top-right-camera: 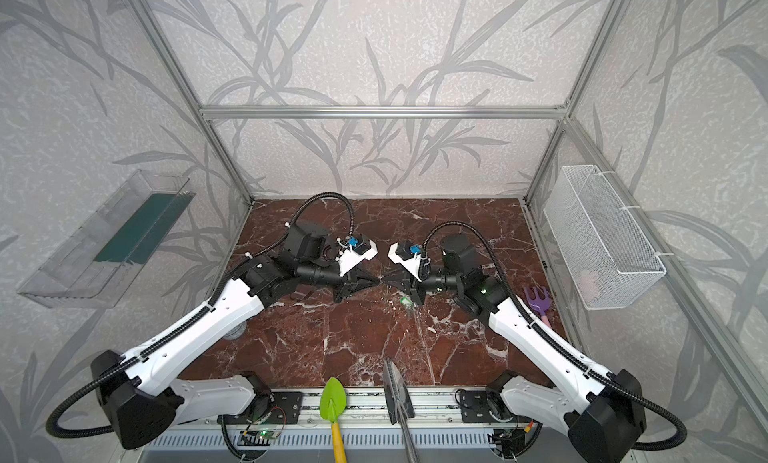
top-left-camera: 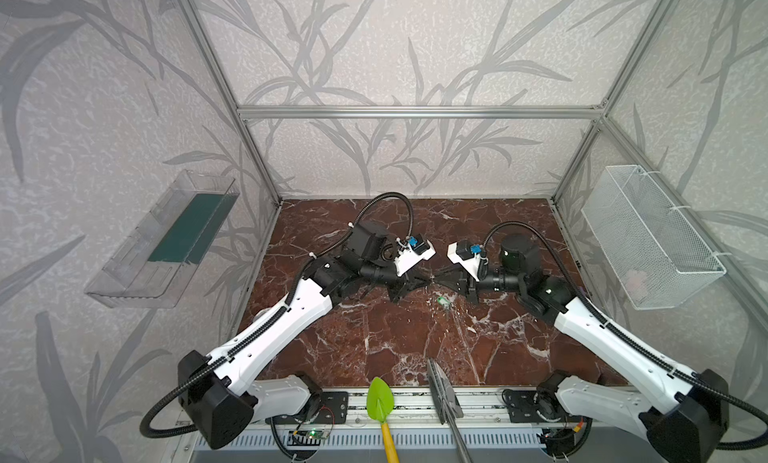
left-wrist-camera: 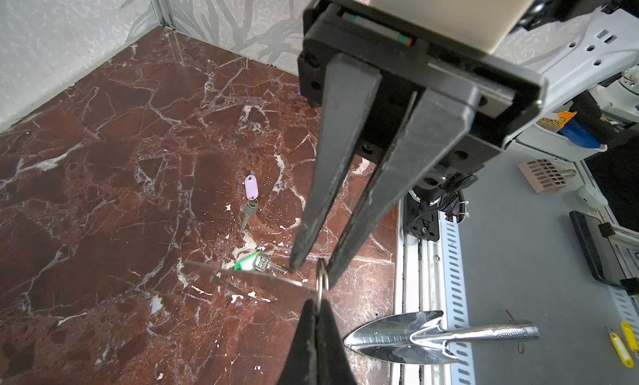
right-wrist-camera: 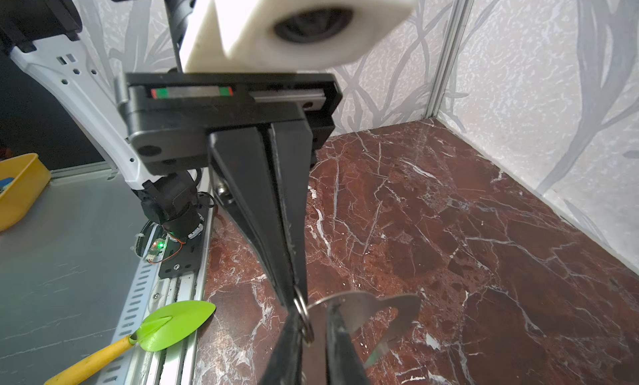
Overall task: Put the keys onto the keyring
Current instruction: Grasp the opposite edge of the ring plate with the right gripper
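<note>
Marble tabletop [top-left-camera: 374, 340], left hand [left-wrist-camera: 316, 305] clamping keyring [left-wrist-camera: 321, 277], right hand [left-wrist-camera: 311, 267] straddling it (slightly parted)

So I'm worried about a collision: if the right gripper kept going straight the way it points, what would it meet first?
Probably the left gripper: the right gripper faces it tip to tip, with the keyring between them.

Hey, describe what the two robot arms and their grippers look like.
Both arms have white shell links and black joint housings, with black corrugated cables looping along them. The left gripper and right gripper each have a black rectangular body and two long, tapered black fingers. A white wrist camera mount carries a blue connector.
</note>
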`<state>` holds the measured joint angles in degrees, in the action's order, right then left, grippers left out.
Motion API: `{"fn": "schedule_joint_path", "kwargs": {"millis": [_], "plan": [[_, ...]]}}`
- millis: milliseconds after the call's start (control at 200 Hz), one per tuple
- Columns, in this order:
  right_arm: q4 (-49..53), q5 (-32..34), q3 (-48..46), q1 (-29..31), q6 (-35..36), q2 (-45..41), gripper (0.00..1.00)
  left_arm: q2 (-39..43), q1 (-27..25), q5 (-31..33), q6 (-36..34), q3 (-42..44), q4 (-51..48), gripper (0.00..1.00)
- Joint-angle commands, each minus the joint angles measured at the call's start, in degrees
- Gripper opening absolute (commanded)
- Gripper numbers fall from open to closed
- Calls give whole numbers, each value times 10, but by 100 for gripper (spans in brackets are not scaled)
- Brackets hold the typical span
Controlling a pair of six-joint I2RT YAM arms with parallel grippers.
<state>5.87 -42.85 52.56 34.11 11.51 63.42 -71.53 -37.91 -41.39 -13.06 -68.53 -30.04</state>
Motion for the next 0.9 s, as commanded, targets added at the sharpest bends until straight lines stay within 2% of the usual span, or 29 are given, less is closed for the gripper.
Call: {"fn": "schedule_joint_path", "kwargs": {"millis": [0, 290, 520, 665, 750, 895], "plan": [[6, -15, 21, 3, 5, 3, 12, 16, -7, 2, -18, -20, -9, 0], [10, -22, 24, 4, 8, 8, 0, 18, -9, 10, -21, -19, -9, 0], [-1, -18, 22, 4, -1, 7, 0, 29, -9, 29, -14, -8, 7, 0], [-24, 11, 17, 4, -15, 0, 0, 49, -9, 64, 9, 20, 41, 27], [-34, 24, 19, 4, -19, -1, 0, 71, -8, 87, 26, 48, 77, 32], [-62, 48, 22, 4, -33, 3, 0, 111, -7, 131, 57, 98, 147, 35]]}}
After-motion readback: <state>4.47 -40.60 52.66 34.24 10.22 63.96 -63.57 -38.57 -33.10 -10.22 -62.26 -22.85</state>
